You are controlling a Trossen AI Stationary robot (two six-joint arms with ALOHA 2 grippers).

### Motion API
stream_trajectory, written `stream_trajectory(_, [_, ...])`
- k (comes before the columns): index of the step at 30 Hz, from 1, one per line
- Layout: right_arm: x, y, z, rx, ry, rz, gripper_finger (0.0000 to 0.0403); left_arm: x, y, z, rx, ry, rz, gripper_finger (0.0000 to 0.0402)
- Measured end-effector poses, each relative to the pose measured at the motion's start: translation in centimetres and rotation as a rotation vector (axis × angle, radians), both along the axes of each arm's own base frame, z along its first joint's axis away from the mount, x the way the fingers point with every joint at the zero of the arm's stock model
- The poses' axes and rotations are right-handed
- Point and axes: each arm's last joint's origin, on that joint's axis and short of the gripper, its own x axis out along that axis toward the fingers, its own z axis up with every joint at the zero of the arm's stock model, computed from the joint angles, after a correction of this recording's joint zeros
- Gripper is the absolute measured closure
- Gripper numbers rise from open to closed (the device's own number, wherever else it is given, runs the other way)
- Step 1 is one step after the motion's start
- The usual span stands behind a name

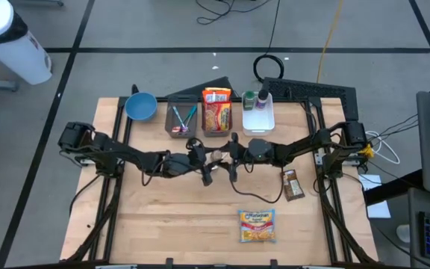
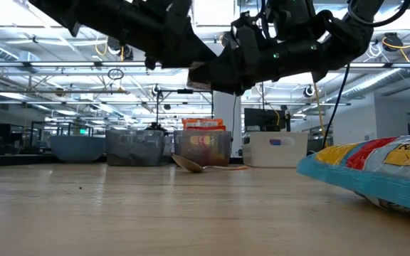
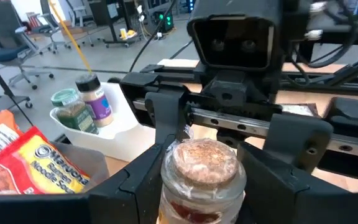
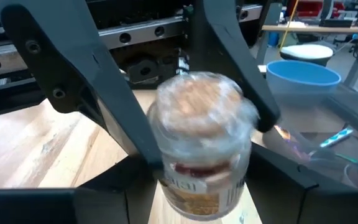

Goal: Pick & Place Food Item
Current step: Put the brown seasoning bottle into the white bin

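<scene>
Pale wooden surface (image 1: 163,224) fills the middle of the high view, and both dark arms reach in from its sides to meet just above its centre. Between them hangs a clear jar (image 3: 199,165) with a brown, grainy top and a red-and-white label, lifted off the wood, as the low view confirms.

The left end effector (image 1: 202,161) has the jar clamped between its two fingers, partly closed around the jar's sides. The right end effector (image 1: 234,157) faces it head-on. Its fingers (image 3: 166,118) stand spread on either side of the jar's top, wider than the jar, with a gap showing on one side, so it looks open rather than gripping.

Along the upper edge of the surface in the high view stand a round blue bowl (image 1: 140,106), a clear bin of pens (image 1: 181,119), a clear bin holding an orange noodle packet (image 1: 216,112) and a white tray with two spice bottles (image 1: 258,110). Lower down, right of centre, lies a yellow and blue ramen packet (image 1: 257,226). A small brown snack bar (image 1: 293,184) lies between it and the right arm.
</scene>
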Motion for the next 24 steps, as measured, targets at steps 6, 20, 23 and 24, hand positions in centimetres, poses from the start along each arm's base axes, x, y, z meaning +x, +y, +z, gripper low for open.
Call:
stream_trajectory(6, [0.03, 0.02, 0.27, 0.006, -0.03, 0.017, 0.0172, -0.46, 0.07, 0.77, 0.017, 0.001, -0.001, 0.0211])
stream_trajectory(20, [0.05, 0.11, 0.38, 0.008, -0.05, 0.037, 0.0173, -0.48, 0.07, 0.62, 0.001, 0.013, -0.01, 0.0213])
stream_trajectory(23, [0.05, 0.14, 0.39, 0.024, -0.052, 0.041, 0.0169, -0.47, 0.06, 0.66, 0.007, 0.011, -0.012, 0.0213])
stream_trajectory(24, [0.05, 0.17, 0.39, 0.025, -0.052, 0.054, 0.0166, -0.46, 0.06, 0.69, 0.01, 0.009, -0.015, 0.0213])
